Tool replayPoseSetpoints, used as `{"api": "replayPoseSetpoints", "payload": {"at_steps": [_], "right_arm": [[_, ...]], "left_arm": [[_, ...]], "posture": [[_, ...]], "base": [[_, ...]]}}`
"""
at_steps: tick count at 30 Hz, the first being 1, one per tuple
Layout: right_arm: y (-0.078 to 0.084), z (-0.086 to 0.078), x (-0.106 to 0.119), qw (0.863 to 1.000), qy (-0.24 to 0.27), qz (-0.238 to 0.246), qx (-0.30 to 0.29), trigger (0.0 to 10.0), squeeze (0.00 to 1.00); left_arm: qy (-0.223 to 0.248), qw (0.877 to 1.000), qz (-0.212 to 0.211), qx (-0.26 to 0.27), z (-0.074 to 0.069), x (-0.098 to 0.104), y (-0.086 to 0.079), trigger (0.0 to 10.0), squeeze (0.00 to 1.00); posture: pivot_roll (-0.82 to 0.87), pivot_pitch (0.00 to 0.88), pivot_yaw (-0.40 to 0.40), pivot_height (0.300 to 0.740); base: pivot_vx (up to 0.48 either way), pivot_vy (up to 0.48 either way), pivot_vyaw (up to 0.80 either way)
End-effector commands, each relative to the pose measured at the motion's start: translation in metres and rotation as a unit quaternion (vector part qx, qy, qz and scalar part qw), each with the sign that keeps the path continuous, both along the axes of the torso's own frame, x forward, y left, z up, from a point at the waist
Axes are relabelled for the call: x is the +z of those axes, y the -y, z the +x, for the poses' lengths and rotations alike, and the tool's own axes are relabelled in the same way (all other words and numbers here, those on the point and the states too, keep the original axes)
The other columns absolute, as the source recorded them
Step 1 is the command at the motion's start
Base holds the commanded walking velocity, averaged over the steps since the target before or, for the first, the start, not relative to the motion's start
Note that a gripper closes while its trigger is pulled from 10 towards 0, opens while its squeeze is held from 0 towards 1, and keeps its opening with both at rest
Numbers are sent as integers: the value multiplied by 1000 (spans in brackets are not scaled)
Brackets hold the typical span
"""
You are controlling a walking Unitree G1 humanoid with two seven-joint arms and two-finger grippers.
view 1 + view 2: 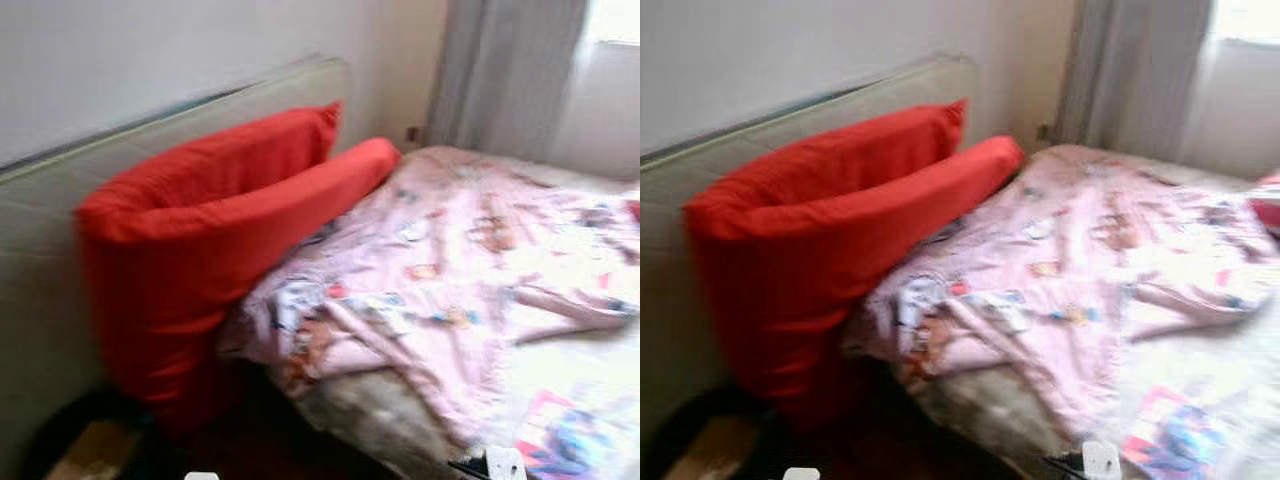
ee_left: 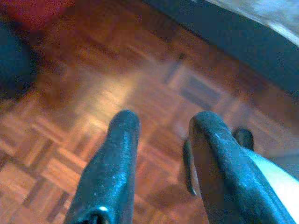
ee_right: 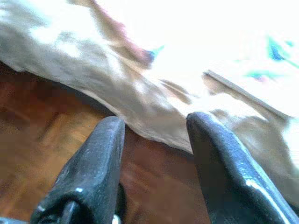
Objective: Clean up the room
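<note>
I can read no words, labels, brands or numbers anywhere here. The pink blanket [image 1: 470,260] on the bed carries small coloured prints, but they are too blurred for me to make out any letters. The red pillows [image 1: 200,240] are plain.

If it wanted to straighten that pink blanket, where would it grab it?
Probably the rumpled corner of the pink blanket overhanging the bed's near edge, approached from the floor side. There the cloth bunches into loose folds two fingers could pinch; the open right gripper is near that edge.
</note>
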State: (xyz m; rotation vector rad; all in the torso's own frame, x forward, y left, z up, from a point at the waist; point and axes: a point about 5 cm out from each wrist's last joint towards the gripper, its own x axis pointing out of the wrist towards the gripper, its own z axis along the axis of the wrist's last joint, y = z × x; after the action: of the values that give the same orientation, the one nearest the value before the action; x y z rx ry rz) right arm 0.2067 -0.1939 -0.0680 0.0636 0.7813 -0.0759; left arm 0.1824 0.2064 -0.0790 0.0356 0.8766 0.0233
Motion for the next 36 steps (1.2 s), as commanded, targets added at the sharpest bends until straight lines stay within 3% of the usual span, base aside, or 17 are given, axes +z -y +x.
{"api": "replayPoseSetpoints", "payload": {"at_steps": [1, 15, 25, 32, 36], "right_arm": [[-1, -4, -3, 1000, -11, 2, -3, 10000, 0], [-17, 3, -1, 1000, -9, 2, 3, 10000, 0], [-22, 4, -1, 1000, -7, 1, 4, 10000, 0], [-25, 8, 1, 1000, -3, 1, 7, 10000, 0], [-26, 13, 3, 1000, 1, -2, 6, 10000, 0]], "left_arm": [[-3, 1000, 3, -9, 1, 0, 1, 10000, 0], [-5, 1000, 6, -16, 2, 0, 1, 10000, 0], [-15, 1000, 9, -21, -3, -2, 0, 10000, 0], [-23, 999, 17, -19, -7, -2, -12, 10000, 0], [-20, 999, 18, -23, -2, 1, -12, 10000, 0]], "posture": [[35, 55, 68, 740], [30, 39, 69, 740], [26, 23, 75, 740], [18, 0, 78, 740], [6, 0, 83, 740]], "base": [[0, -480, -750], [0, -480, -746], [0, -480, 0], [0, -480, 0], [0, -480, 0]]}}
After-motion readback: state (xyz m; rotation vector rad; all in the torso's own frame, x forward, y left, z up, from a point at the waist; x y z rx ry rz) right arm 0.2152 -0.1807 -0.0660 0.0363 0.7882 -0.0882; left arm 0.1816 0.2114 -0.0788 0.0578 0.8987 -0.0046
